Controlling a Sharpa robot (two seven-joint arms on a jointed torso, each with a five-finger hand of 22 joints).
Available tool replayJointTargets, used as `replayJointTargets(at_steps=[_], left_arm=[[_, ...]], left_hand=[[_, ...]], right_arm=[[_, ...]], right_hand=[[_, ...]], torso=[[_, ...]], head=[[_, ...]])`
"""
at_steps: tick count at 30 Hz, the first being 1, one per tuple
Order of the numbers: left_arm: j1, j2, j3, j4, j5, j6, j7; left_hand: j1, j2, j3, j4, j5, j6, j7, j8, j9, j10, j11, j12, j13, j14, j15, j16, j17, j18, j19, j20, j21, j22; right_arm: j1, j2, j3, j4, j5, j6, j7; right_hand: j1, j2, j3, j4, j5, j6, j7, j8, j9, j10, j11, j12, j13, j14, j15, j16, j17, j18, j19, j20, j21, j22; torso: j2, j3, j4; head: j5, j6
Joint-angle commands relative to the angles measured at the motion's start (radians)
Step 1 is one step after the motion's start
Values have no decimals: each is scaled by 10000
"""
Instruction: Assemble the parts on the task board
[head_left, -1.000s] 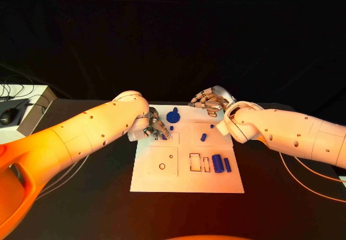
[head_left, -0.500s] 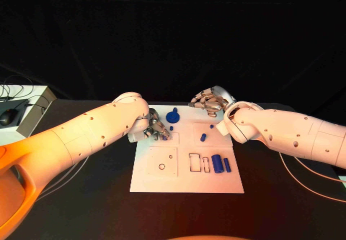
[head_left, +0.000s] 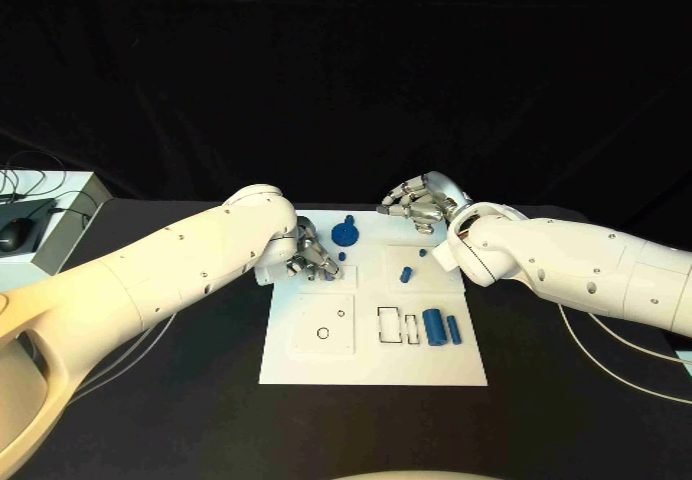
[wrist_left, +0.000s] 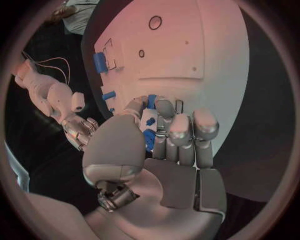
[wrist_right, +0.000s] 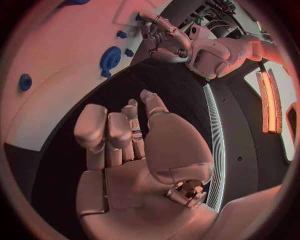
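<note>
Silver left hand (wrist_left: 164, 131) pinches blue part (wrist_left: 149, 136).

Left hand (head_left: 313, 255) seemingly grips a blue part (head_left: 326, 266) on the task board (head_left: 374, 360).

A black table (head_left: 173, 400) takes up the lower part of the head view, with a black backdrop (head_left: 346, 90) rising behind its far edge. Just off the table's left edge stands a pale box (head_left: 51, 215). A dark computer mouse (head_left: 16, 234) lies on top of that box, and thin dark cables (head_left: 18, 180) loop above it. A white cable (head_left: 613, 360) trails across the table near its right edge.
</note>
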Motion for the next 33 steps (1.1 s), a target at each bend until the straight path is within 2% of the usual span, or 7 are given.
replayJointTargets(at_steps=[1,14,20,24,29,31,33], left_arm=[[-29,-14,-9,29,-44,-126,39],[-30,-229,12,305,-28,-63,47],[-30,-354,22,460,-24,-98,54],[-29,-473,58,611,-26,-165,61],[-29,-603,187,799,17,-248,72],[-29,-646,234,869,53,-286,77],[-29,-674,267,917,87,-321,82]], left_hand=[[281,250,-273,89,-1,37,-54,21,-15,79,-59,3,-15,34,-31,53,22,-191,95,-5,-15,26],[643,590,-2608,515,-127,117,-68,3,-50,73,-56,36,-37,36,-41,44,49,-199,113,-19,-62,64],[640,674,-3072,585,-391,124,-60,16,-31,65,-55,42,-39,34,-44,37,49,-194,117,-22,-76,72],[605,702,-3194,652,-853,131,-53,37,-8,60,-50,50,-36,35,-43,40,55,-190,115,-22,-88,70],[523,683,-3289,761,-1497,131,-42,69,33,57,-42,63,-32,35,-40,39,58,-184,122,-18,-93,77],[482,677,-3301,805,-2039,132,-29,85,53,54,-40,67,-31,35,-39,38,58,-181,122,-17,-97,77],[446,647,-3298,837,-2272,124,-26,101,74,47,-34,69,-30,30,-38,27,45,-177,118,-17,-106,74]], right_arm=[[-1,-12,3,22,-91,117,58],[-1,-37,3,25,-92,106,59],[-1,-43,3,21,-92,102,62],[-3,-49,3,12,-92,101,64],[-7,-58,3,8,-92,102,66],[-9,-62,3,7,-92,101,66],[-11,-64,3,5,-92,101,66]], right_hand=[[-94,-28,32,-38,51,86,-8,-34,5,39,-17,-31,9,2,-35,-55,-10,-57,684,-132,-37,1210],[-94,-28,32,-38,51,86,-8,-34,5,39,-17,-31,9,2,-35,-55,-10,-57,684,-132,-37,1210],[-94,-28,32,-38,51,86,-8,-34,5,39,-17,-31,9,2,-35,-55,-10,-57,684,-132,-37,1210],[-94,-28,32,-38,51,86,-8,-34,5,39,-17,-31,9,2,-35,-55,-10,-57,684,-132,-37,1210],[-93,-24,39,-59,61,88,-9,-36,4,47,-18,-29,21,2,-36,-69,-15,-59,684,-133,-41,1211],[-93,-24,39,-59,61,88,-9,-36,4,47,-18,-29,21,2,-36,-69,-15,-59,684,-133,-41,1211],[-93,-24,39,-59,61,88,-9,-36,4,47,-18,-29,21,2,-36,-69,-15,-59,684,-133,-41,1211]], torso=[[-3,-5,3],[-8,-12,13],[-15,-13,11],[-23,-14,13],[-12,-10,9],[-11,-15,9],[-11,-17,12]], head=[[-12,5],[-51,-6],[-46,-12],[-41,-14],[-34,5],[-26,11],[-26,20]])
